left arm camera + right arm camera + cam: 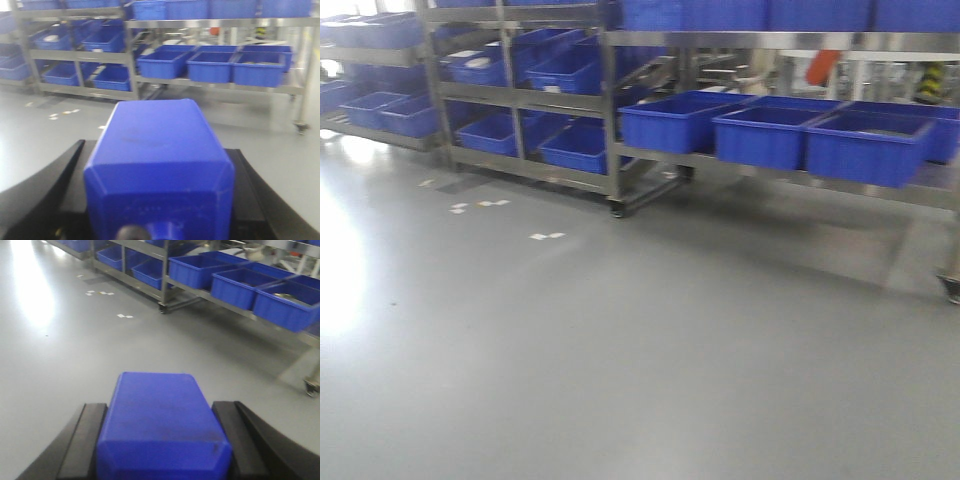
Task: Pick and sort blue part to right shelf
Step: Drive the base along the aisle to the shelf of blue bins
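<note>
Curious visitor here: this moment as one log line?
left fingers: grip blue part | right fingers: grip second blue part | right shelf: ahead, not reached

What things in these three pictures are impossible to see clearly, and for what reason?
- Left wrist view: the blue part hides the pad contact of the left gripper; the bottom edge cuts off its near end.
- Right wrist view: the same holds for the second blue part and the right gripper.
- Front view: walls and blur hide what lies in the bins of the right shelf; no arm shows.
</note>
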